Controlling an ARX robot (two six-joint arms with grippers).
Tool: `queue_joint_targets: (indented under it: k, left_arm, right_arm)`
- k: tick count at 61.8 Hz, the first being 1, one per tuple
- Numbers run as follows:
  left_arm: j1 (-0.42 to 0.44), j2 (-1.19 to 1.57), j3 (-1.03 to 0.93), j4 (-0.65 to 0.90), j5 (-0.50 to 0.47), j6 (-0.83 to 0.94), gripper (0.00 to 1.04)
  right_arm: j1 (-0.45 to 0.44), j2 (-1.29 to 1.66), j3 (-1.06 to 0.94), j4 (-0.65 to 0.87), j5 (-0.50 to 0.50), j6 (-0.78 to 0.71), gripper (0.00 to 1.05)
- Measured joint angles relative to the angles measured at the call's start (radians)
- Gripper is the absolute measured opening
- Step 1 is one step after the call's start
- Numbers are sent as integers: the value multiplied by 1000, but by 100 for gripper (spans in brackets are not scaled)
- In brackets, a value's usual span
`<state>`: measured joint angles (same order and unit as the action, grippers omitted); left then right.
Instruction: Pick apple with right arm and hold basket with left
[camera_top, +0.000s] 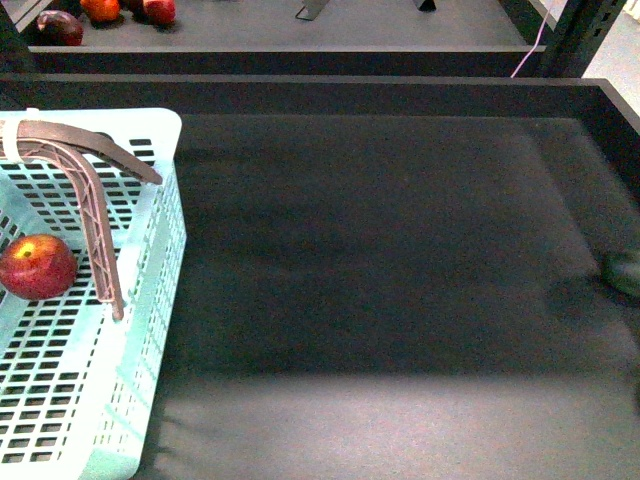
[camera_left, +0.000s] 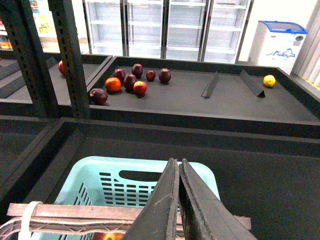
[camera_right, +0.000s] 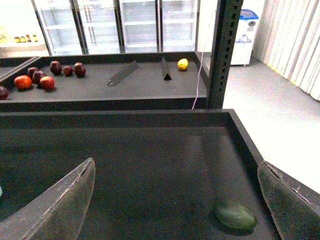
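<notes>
Front view taken from robot body, aimed steeply down onto near dark tray (camera_top: 400, 300); basket (camera_top: 150, 300) cut by left edge, far shelf seen only as strip along top.

Left wrist view taken from above basket (camera_left: 200, 175), faced outward across far shelf (camera_left: 200, 100) toward fridges (camera_left: 165, 25); left tool (camera_left: 179, 165) seen close in foreground.

Right wrist view taken low over near tray (camera_right: 150, 165), same outward heading. Far shelf (camera_right: 150, 80) and fridges (camera_right: 125, 20) shared by both wrist views.

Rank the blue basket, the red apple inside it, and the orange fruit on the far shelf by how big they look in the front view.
1. Basket, by far the largest.
2. Apple.
3. Orange fruit, though it sits much farther away and is cut off by the picture's edge, so its true size is unsure.
</notes>
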<state>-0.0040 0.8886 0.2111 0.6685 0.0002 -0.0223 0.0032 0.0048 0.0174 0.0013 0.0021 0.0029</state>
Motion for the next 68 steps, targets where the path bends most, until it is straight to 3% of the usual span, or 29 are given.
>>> queue_joint_targets:
  k: [43,68]
  left_arm:
    - [0,-379,-197,-167,0,9,3]
    - [0,-584,-197,-362,0,11,3]
  right_arm:
    - [0,0,0,0,0,0,96]
    - [0,0,0,0,0,0,96]
